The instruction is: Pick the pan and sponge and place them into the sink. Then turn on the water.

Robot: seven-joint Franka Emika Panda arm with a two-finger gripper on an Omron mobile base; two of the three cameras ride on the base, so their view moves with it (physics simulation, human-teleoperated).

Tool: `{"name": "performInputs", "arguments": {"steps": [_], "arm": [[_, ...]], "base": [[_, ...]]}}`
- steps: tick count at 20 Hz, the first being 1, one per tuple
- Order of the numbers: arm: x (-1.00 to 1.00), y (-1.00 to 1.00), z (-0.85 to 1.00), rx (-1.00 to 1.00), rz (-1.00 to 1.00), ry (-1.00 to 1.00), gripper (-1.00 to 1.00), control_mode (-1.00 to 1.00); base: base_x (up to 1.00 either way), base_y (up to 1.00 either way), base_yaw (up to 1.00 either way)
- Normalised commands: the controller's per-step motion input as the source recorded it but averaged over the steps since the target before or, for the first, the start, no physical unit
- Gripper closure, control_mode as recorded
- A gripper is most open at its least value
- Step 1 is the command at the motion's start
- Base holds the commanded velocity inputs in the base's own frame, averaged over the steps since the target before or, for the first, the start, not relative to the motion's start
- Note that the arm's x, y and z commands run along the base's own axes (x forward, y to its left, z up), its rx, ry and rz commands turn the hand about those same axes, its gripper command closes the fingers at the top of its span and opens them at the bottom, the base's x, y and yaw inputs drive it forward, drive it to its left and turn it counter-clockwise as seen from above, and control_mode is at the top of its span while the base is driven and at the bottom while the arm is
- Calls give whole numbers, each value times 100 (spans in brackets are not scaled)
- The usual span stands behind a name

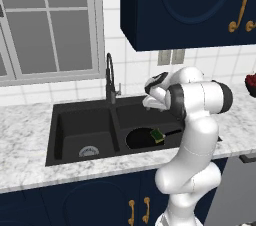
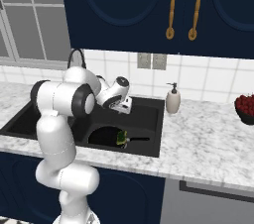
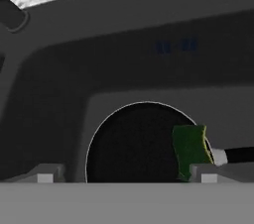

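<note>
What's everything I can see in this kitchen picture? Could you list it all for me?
Round black frying pan: one, black, in the sink's right basin.
Green-and-yellow sponge: one, on the pan's rim near its handle.
Matte black double sink: one, set in the marble counter.
Tall black faucet: one, behind the sink.
Beige soap bottle: one, right of the sink.
Bowl of red fruit: one, far right.
Window: one, grey-framed.
Navy cabinets: gold handles.
Robot hand: one, white, open, above the sink.
</note>
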Motion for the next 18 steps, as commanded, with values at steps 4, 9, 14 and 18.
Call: {"name": "performInputs", "arguments": {"steps": [4, 9, 14, 18], "arm": [[0, 3, 35, 33, -25, 0, -100, -100], [0, 9, 18, 18, -23, 0, -100, -100], [2, 3, 0, 0, -7, 0, -100, -100], [-1, 0, 0, 3, 0, -1, -100, -100]], "base": [[0, 0, 0], [0, 0, 0], [0, 0, 0], [0, 0, 0]]}}
